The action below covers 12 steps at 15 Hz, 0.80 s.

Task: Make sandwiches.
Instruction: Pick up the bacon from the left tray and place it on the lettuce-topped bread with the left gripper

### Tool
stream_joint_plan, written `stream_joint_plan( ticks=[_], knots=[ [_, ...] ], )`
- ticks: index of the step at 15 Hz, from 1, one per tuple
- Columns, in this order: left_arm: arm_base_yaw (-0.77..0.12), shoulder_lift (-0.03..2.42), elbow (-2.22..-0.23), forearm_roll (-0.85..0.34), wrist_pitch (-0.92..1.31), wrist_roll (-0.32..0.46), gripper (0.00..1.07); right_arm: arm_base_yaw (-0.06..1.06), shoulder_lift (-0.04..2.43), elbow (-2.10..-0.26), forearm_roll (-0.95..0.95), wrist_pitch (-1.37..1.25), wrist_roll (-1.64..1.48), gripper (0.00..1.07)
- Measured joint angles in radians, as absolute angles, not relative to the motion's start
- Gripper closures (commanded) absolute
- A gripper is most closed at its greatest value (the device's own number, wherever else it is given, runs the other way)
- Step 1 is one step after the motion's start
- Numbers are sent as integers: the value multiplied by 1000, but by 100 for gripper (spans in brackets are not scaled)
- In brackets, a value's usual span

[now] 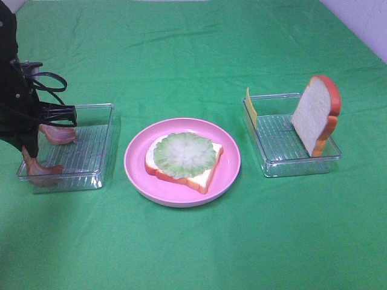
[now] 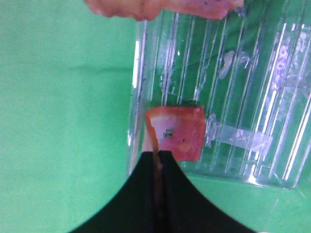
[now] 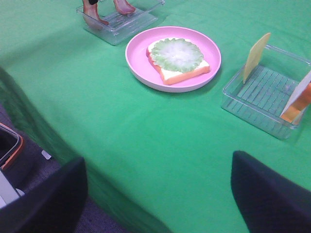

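A toy bread slice (image 1: 205,177) with an orange-brown crust lies flat on a pink plate (image 1: 231,162) at the middle of the green-covered counter (image 1: 193,254), topped by a pale green lettuce disc (image 1: 184,154).

On the left of the exterior view, a clear plastic tray (image 1: 100,148) holds the bacon. The left gripper (image 2: 160,156) is fully closed, its black fingertips pinching the edge of one reddish-brown bacon strip (image 2: 177,133) at the tray's near end, close to its outer wall. Whether the strip has left the tray floor cannot be told. A second bacon strip (image 1: 59,134) lies farther back in the same tray, apart from the first.

On the other side of the plate, a second clear tray (image 1: 275,154) carries a second bread slice (image 1: 314,115) standing on edge and leaning against its far right wall, with a yellow cheese slice (image 1: 251,109) propped upright at the far left corner.

The right gripper (image 3: 158,194) is spread wide and holds nothing. It hangs by the counter's near edge, well apart from plate and trays.
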<state>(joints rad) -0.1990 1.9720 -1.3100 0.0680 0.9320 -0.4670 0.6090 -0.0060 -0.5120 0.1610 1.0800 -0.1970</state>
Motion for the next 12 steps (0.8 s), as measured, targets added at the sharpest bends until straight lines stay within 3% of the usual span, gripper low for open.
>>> stream_joint_plan(
  ticks=[3,6,9,12],
  knots=[
    [-199,1948,-1310,23,932,-451,107,609,-6,-512,161,1080,-197,31],
    [-199,1833,-1310,-148,898,-345,107,609,-6,-512,161,1080,-197,31],
    [-199,1791,-1310,-348,828,-214,107,609,-6,-512,161,1080,-197,31],
    [-205,1792,-1310,-645,755,0,107,609,-6,-512,161,1080,-197,31]
  ],
)
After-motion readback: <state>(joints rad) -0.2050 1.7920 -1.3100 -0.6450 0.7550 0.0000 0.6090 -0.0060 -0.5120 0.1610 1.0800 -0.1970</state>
